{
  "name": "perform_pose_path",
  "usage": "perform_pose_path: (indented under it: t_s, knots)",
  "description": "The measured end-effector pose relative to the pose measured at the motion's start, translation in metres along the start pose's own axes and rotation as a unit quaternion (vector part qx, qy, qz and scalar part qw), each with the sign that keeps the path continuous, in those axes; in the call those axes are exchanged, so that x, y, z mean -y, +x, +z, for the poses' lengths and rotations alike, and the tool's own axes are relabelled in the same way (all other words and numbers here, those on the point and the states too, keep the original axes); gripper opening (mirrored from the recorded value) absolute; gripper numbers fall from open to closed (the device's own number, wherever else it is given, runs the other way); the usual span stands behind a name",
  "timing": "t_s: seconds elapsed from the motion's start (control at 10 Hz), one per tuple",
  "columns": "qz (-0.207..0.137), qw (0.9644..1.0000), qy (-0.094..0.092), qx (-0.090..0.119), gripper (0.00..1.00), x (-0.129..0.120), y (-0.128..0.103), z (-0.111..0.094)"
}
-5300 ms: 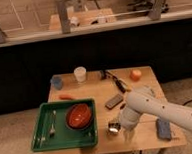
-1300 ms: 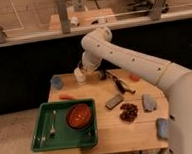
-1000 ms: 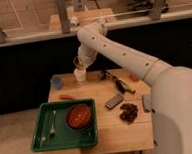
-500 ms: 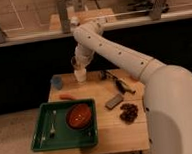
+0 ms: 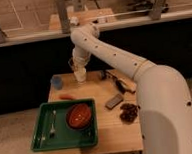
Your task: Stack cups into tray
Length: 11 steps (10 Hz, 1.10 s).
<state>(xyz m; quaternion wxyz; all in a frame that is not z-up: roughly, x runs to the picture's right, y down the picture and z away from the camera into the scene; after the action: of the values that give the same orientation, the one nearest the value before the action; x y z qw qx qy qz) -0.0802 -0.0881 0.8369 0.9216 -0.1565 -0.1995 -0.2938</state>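
Note:
A white cup (image 5: 80, 75) stands upright at the back of the wooden table. My gripper (image 5: 78, 68) slants steeply down onto the cup's top, shut; whether it touches the cup I cannot tell. To the left of it stands a blue cup (image 5: 57, 82). The green tray (image 5: 43, 141) lies at the table's front left, and an orange-red bowl (image 5: 79, 115) and a fork (image 5: 52, 124) rest in it. My white arm (image 5: 139, 78) arches from the lower right over the table and hides its right edge.
An orange stick-like item (image 5: 67, 97) lies just behind the tray. A dark flat block (image 5: 114, 101), a dark clump (image 5: 128, 112) and a black tool (image 5: 118, 82) sit on the table's right half. A railing and a dark wall stand behind the table.
The arm has swung left and its wrist has risen over the white cup. The cup and the other items have not moved.

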Motion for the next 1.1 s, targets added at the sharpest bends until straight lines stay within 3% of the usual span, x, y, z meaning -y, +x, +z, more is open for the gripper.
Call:
perform_pose_path:
  t_s: [0.5,0.6,0.8,1.1]
  knots:
    - [0.016,0.9998,0.008,0.003,0.0,0.005,0.024,0.032]
    - [0.02,0.9998,0.007,0.004,0.05,0.004,0.026,0.038]
    - [0.024,0.9997,0.002,0.004,0.25,0.001,0.025,0.053]
    - [0.034,0.9994,0.005,-0.001,0.53,0.0,0.029,0.06]
